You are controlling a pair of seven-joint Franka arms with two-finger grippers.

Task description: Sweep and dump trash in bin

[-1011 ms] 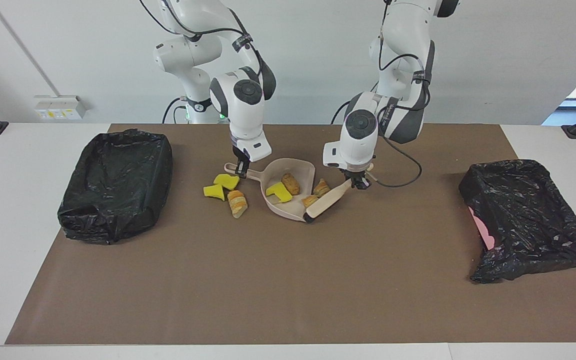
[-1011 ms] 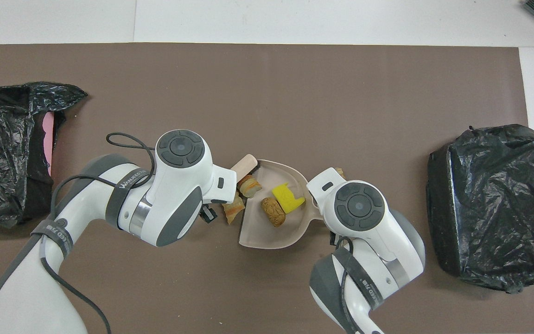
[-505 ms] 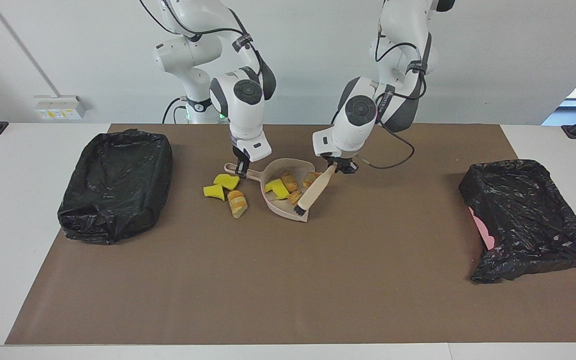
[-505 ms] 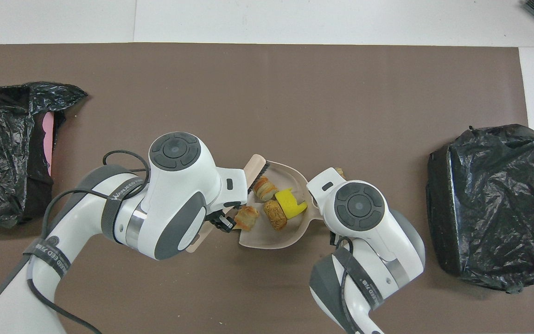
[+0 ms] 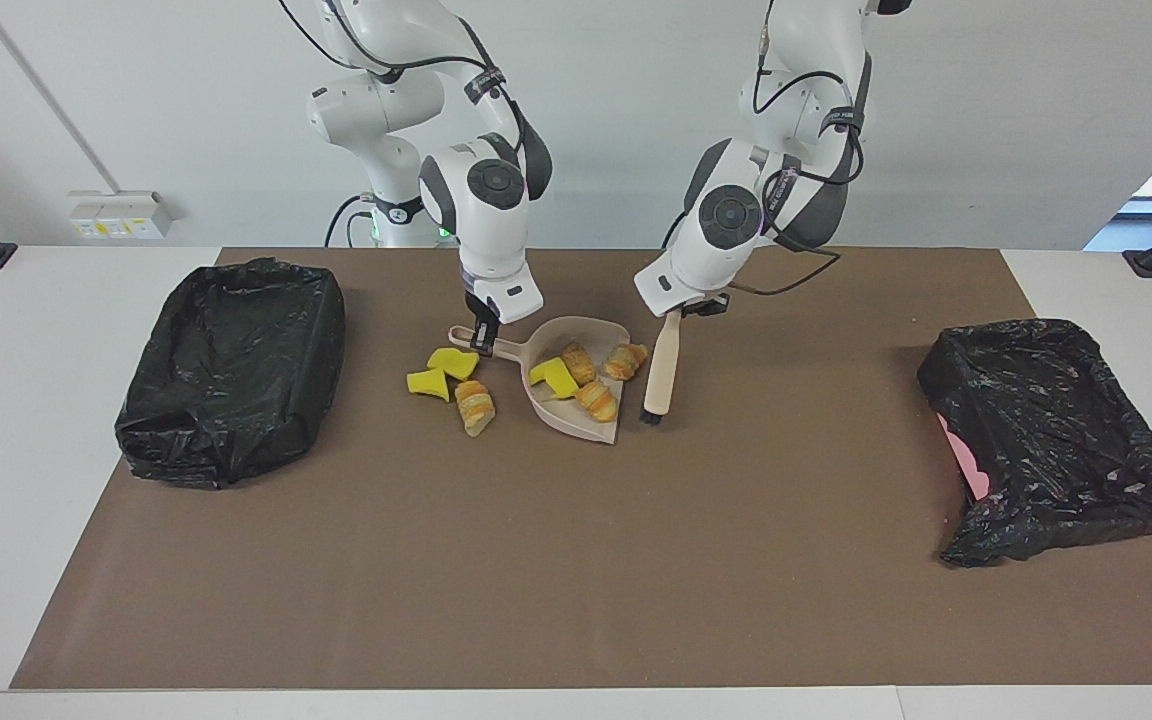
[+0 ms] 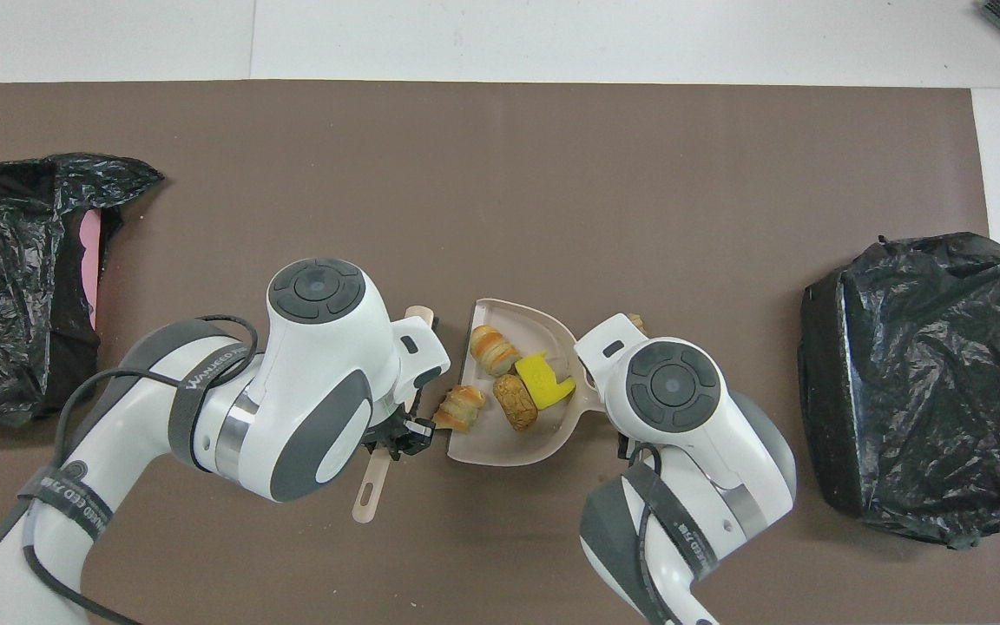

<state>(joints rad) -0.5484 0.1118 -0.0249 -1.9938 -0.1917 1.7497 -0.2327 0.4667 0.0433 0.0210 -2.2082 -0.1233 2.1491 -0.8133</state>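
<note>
The beige dustpan lies mid-table. My right gripper is shut on its handle; in the overhead view the wrist hides it. In the pan are a yellow sponge chunk and two rolls. A third roll sits at the pan's edge. My left gripper is shut on the brush, which hangs roughly level, bristles down, beside the pan. Two sponge chunks and a roll lie beside the pan's handle.
A bin lined with a black bag stands at the right arm's end of the brown mat. A second black-bagged bin, with pink showing at its edge, stands at the left arm's end.
My left gripper swept the brush across the pan's mouth, pushing two rolls in, then lifted and turned it beside the pan. The right gripper and the pan's handle stayed put.
</note>
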